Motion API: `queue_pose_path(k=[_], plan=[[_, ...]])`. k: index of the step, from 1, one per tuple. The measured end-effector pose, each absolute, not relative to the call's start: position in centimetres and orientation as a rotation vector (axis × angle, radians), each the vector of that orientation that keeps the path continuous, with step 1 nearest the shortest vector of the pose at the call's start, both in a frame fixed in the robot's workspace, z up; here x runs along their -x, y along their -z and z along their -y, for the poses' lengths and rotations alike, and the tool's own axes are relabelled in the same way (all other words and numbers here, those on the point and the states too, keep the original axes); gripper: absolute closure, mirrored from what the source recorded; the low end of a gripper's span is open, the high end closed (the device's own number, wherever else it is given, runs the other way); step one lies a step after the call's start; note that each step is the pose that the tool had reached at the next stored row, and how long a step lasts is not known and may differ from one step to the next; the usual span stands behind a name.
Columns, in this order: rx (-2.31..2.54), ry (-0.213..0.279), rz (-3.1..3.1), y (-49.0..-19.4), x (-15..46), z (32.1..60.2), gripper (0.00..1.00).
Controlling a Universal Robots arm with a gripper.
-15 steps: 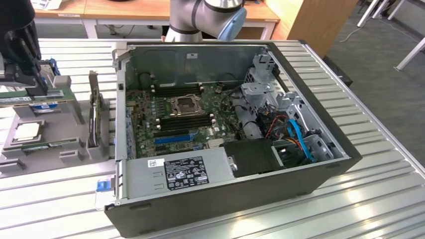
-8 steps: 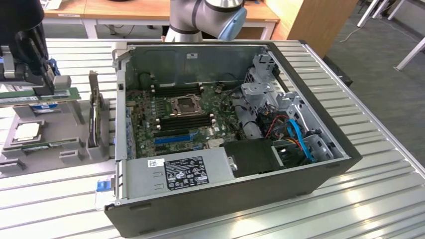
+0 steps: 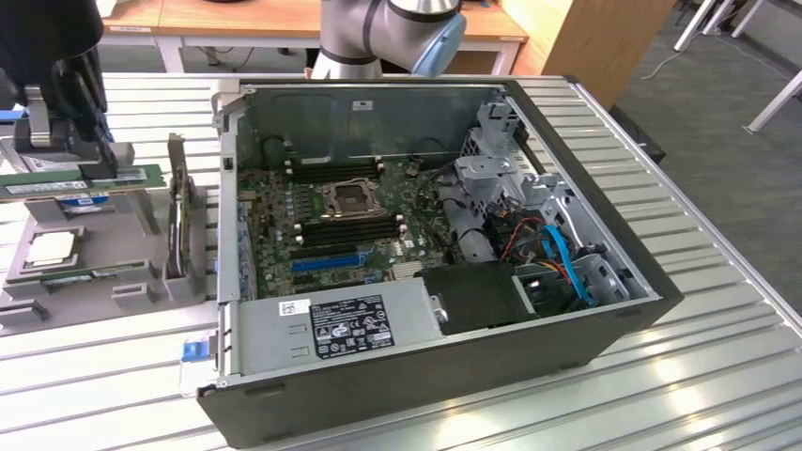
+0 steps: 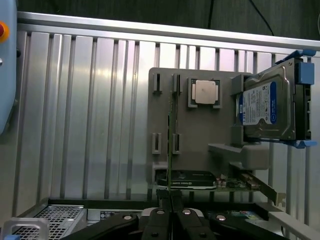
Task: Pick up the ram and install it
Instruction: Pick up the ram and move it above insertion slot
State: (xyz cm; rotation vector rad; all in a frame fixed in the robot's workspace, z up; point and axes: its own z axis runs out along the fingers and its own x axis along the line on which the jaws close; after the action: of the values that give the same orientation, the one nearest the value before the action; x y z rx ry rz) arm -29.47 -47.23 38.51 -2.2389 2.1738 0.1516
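Your black gripper [image 4: 170, 206] is clamped shut on the long green ram stick [image 3: 78, 180], over the grey slotted holder tray [image 4: 200, 131]. That tray holds a square silver processor [image 4: 205, 91], a blue-labelled hard drive [image 4: 264, 107] and a dark expansion card [image 4: 192, 180]. The open black computer case [image 3: 501, 376] stands beside it.

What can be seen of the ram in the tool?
The ram is a long, narrow green circuit board with a white sticker on its face. It stands level on its long edge at the grey parts holder, on the exterior view's left. The tool is shut on its upper edge, one finger on each face; the wrist view shows it edge-on. Whether it is clear of its slots cannot be told.
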Motion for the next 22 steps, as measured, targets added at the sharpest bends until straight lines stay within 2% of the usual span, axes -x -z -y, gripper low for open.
queue_pose_path(k=[22], plan=[[2.24, -0.152, -2.173, -38.5, 26.5, 47.2, 0.88]])
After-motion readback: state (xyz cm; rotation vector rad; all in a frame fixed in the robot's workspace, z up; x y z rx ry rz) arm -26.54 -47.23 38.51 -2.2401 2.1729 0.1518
